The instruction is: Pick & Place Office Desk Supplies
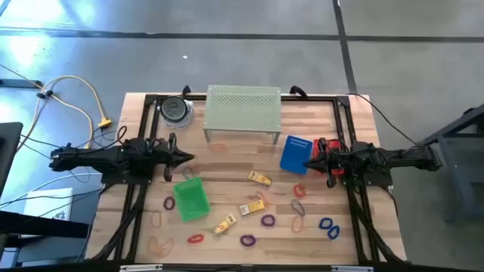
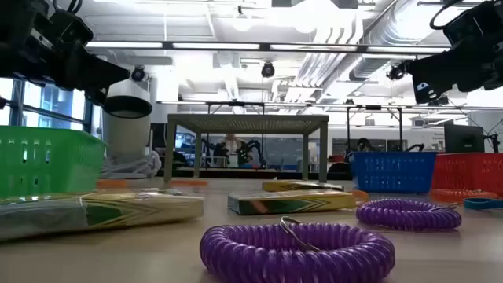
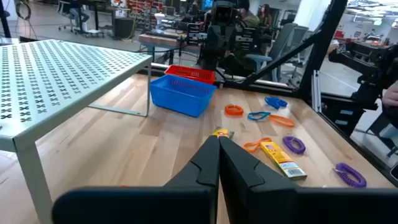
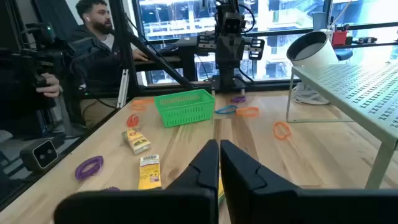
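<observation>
Both arms hang above the table w/ nothing held: left gripper (image 1: 189, 157) just beyond the green basket's (image 1: 190, 199) far end, right gripper (image 1: 306, 164) across the table by the blue basket (image 1: 296, 153), each w/ fingers pressed together. To start well, I'd open 1 gripper wide before dropping, pick a lone piece clear of its neighbours, and come straight down so 1 finger slips inside the loop. Supplies lie loose on the wood right of the green basket: 3 yellow packets (image 1: 252, 206), flat and finger-sized, plus thin coiled loops, e.g. purple loop (image 1: 268, 221), blue loops (image 1: 328, 227), orange ones left of the basket.
</observation>
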### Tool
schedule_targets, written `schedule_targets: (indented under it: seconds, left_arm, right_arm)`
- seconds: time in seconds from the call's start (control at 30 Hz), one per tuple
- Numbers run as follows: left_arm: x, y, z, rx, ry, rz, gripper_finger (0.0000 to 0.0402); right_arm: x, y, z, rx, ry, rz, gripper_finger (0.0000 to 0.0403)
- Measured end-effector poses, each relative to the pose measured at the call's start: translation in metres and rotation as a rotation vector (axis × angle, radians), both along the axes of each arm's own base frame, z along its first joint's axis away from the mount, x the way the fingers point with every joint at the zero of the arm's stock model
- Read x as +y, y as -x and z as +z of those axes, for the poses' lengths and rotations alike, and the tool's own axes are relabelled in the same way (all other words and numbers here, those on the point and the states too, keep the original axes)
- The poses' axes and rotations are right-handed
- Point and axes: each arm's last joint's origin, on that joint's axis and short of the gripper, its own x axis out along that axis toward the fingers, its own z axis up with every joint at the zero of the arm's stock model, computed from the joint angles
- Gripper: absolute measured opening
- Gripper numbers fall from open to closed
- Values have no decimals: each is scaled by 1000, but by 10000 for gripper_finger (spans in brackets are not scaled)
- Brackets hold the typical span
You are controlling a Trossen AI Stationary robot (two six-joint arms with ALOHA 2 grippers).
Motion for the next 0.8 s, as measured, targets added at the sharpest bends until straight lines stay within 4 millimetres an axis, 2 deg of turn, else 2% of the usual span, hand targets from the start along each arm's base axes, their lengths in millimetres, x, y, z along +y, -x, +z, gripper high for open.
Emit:
schedule_targets:
  seconds: [0.57, 0.63, 0.8]
  left_arm:
    - [0, 0, 0, 0, -1, 9, 0]
    - [0, 0, 0, 0, -1, 10, 0]
    - [0, 0, 0, 0, -1, 10, 0]
  right_arm:
    - [0, 0, 2, -14, 0, 4, 4]
    - [0, 1, 6, -11, 1, 8, 4]
    - [2, 0, 31, 47, 15, 7, 4]
